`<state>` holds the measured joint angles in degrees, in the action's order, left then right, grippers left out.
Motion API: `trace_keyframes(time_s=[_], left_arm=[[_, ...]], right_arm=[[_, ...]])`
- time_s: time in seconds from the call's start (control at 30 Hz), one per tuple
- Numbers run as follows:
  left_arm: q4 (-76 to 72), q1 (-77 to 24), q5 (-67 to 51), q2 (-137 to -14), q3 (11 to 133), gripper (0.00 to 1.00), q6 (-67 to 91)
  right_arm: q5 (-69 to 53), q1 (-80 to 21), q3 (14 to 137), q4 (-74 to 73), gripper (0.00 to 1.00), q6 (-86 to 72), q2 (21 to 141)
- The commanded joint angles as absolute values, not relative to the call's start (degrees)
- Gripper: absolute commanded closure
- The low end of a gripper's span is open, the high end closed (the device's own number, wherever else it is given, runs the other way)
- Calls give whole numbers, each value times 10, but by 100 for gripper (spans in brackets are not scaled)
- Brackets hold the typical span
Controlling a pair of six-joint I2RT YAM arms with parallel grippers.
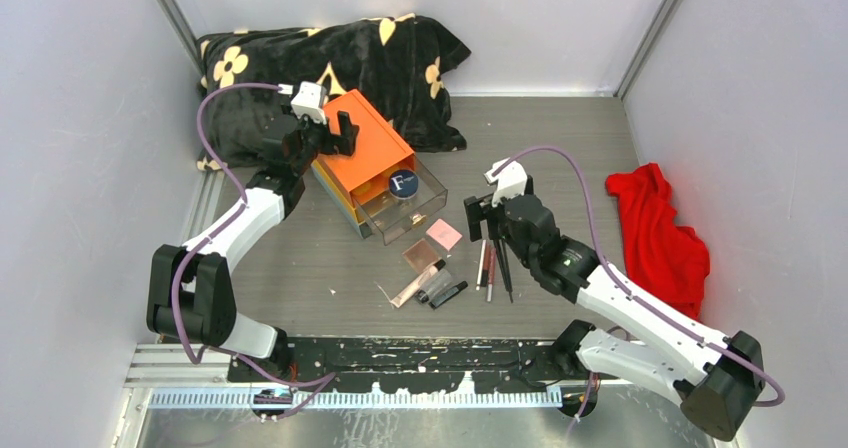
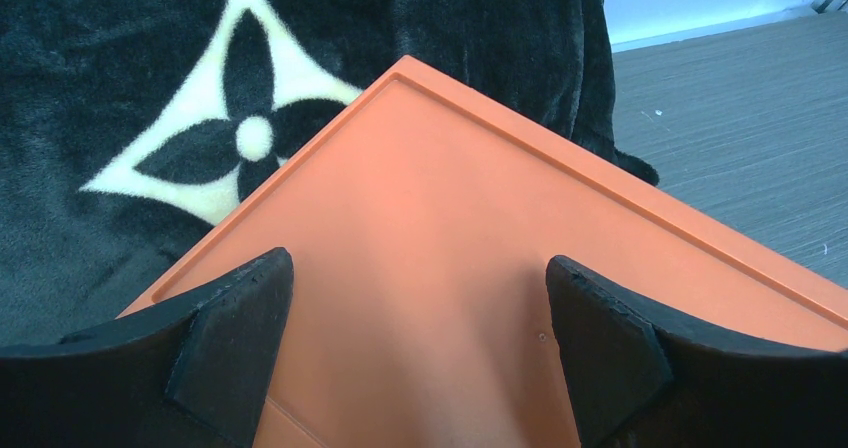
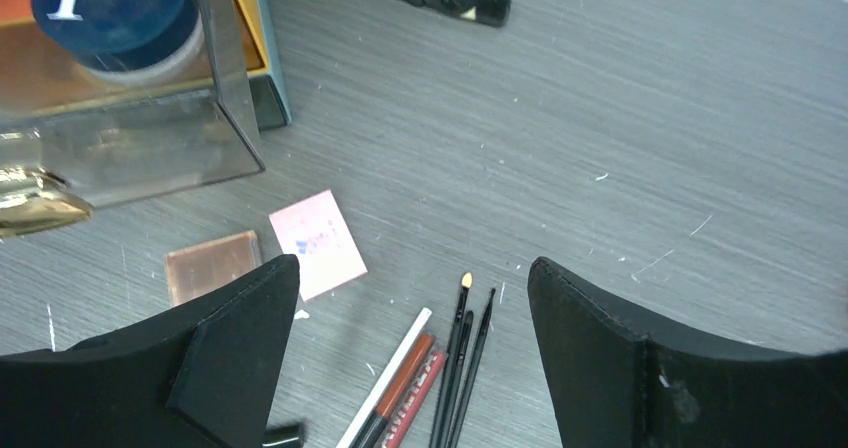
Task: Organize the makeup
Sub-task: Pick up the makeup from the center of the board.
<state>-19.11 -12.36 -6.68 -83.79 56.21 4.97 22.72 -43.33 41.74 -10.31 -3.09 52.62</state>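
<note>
A round dark compact with a white letter [image 1: 402, 184] [image 3: 108, 8] lies in the pulled-out clear drawer [image 1: 405, 211] of the orange box [image 1: 366, 144]. On the table in front lie a pink square compact [image 1: 444, 234] [image 3: 317, 243], a brownish square compact [image 1: 422, 256] [image 3: 212, 265], a pinkish tube [image 1: 418, 285], a black tube [image 1: 448, 294] and thin red, white and black pencils [image 1: 492, 266] [image 3: 440, 368]. My right gripper [image 1: 482, 213] [image 3: 412, 358] hangs open above the pencils. My left gripper [image 1: 330, 128] [image 2: 420, 348] stands open over the orange box top [image 2: 470, 268].
A black blanket with cream flowers [image 1: 330, 68] [image 2: 200, 118] lies behind the orange box at the back left. A red cloth [image 1: 655, 228] lies on the table at the right. Grey walls close in the table on three sides.
</note>
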Motion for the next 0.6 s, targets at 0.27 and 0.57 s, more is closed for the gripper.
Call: trace_keyframes(time_s=[0.27,0.57], left_arm=[[-9,-120,-56,-883,508,3,91],[-7,-120,-57,-901,516,3,86]], right_arm=[[153,-417,266,150,8,-77,599],[114,-407,208,338,8,-70,694]])
